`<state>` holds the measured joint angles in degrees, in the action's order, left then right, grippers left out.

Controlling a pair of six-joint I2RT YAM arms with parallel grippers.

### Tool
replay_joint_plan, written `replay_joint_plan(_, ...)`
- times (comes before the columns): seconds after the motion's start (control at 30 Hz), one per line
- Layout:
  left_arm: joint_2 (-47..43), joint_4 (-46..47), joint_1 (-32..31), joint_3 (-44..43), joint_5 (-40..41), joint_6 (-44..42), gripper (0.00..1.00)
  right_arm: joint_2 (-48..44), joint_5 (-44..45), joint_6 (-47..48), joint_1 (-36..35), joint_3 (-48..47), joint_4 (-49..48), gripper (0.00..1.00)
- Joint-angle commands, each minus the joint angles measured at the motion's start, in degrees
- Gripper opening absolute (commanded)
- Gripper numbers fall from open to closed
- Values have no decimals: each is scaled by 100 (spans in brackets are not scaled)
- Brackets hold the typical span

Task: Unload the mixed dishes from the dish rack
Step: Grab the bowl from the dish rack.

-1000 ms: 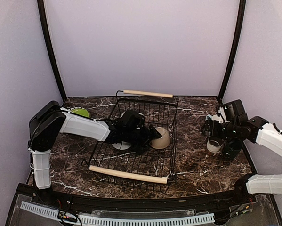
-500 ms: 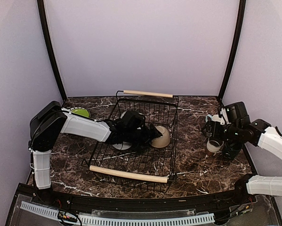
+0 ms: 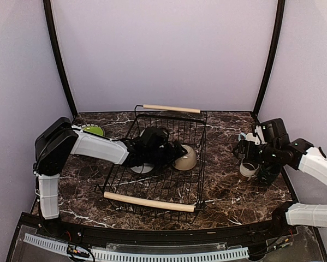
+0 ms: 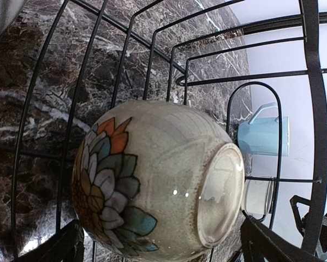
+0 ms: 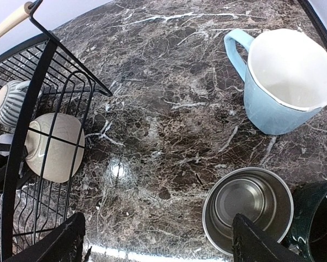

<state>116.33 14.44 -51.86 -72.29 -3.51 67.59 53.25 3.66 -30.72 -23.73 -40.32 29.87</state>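
inside the black wire dish rack (image 3: pixel 152 202), the left tool (image 4: pixel 163 240) has advanced to straddle the beige flower-painted ceramic bowl (image 4: pixel 152 180), fingers spread, unclamped; grasp judged imminent. right tool (image 5: pixel 158 243) hangs released near the light-blue ceramic mug (image 5: pixel 283 82) outside.

Left arm (image 3: pixel 95 146) and right arm (image 3: pixel 319 162): white moulded link shells joined by rounded black joint housings, with black wrist sections. Left gripper (image 4: pixel 162 224) and right gripper (image 5: pixel 158 218): matt black, angular fingers (image 5: pixel 57 240), visible at the lower corners of each wrist view.
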Motion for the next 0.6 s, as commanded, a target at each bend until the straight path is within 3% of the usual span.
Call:
replay_joint_plan(0.0,97,201,52,-72,38,41,99,58,-81,-14,20,57,-216,90)
replay_joint_plan(0.4,202,-1008,-3,-396,776,419,99,-81,-71,0,17,107,-267,90)
replay_joint_plan(0.57,287,-420,-19,-198,686,529,99,-64,-74,11,17,106,-284,90)
